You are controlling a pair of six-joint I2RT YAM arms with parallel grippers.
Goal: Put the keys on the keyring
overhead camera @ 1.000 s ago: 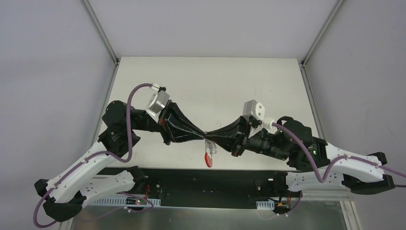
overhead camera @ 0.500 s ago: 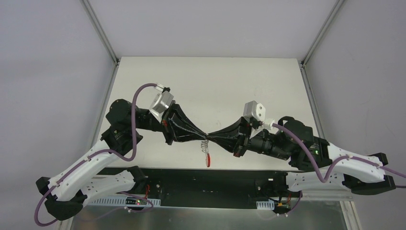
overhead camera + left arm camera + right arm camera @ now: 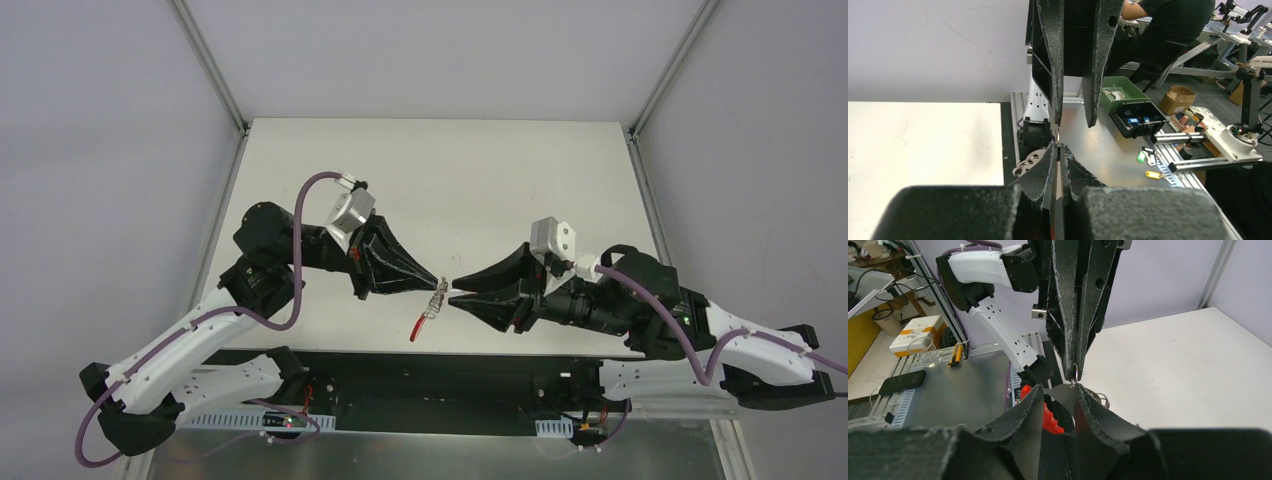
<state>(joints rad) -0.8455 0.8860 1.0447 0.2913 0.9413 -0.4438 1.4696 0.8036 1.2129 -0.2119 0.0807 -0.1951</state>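
Left fingers [image 3: 415,277], rough black, tight on the wiry silver keyring [image 3: 437,297]; right fingers [image 3: 495,268] apart.

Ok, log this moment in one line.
left gripper: shut on keyring | right gripper: open, facing it | red strip: dangling | keys: on the metal surface

No words, numbers or signs could be read anywhere. White box with orange band [image 3: 913,340]: marks too blurred to read. Small coloured tags [image 3: 1147,159]: too small to tell if anything was written. Brown box [image 3: 1176,99]: no print could be made out.
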